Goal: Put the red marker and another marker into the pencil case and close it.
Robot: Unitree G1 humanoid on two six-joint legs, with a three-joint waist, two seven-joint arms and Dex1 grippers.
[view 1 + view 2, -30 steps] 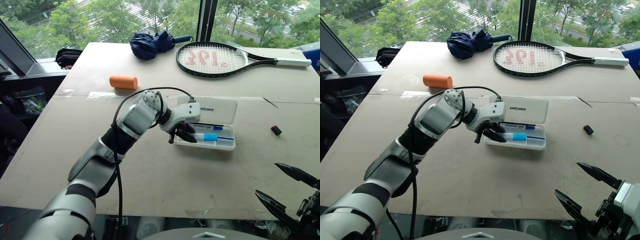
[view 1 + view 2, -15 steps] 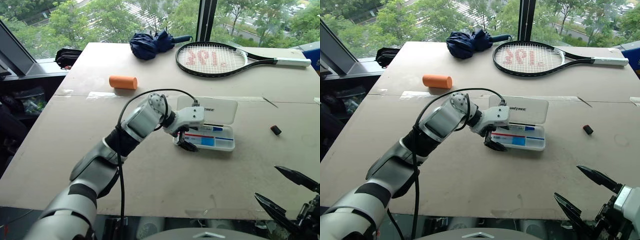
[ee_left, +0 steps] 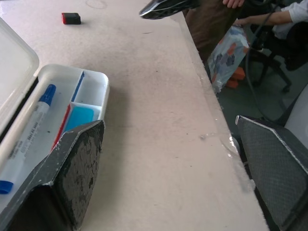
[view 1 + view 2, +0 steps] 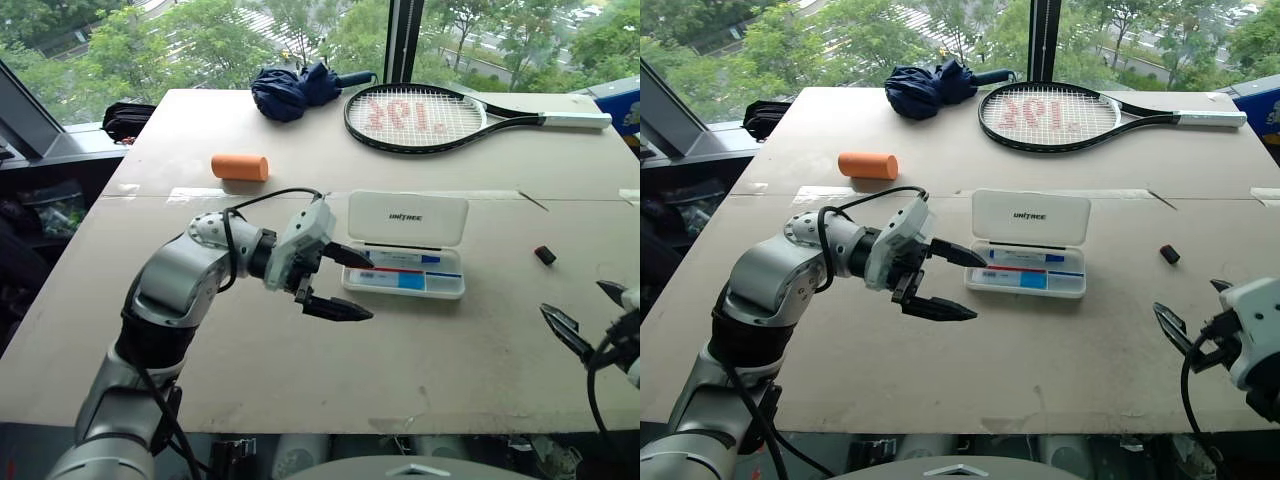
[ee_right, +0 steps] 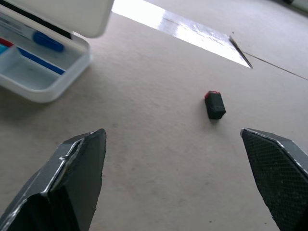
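Pencil case [image 4: 405, 250] lying mid-desk [image 4: 300, 370], lid swung up and back, blue-capped marker [image 3: 29, 130] and a white and light-blue one in the tray. Left gripper [image 4: 345, 285] just beside its near end, fingers spread wide, empty. Right gripper [image 5: 178, 178] splayed too, facing a small black-and-red cap [image 5: 214, 104]. Lid not yet shut.

The flat white plastic pencil case [image 4: 405, 245] lies open mid-desk, a blue-capped marker [image 4: 400, 258] in its tray. The left gripper [image 4: 342, 284] hangs beside it, fingers spread wide. A small black cap [image 4: 545, 255] lies near the desk's right edge.
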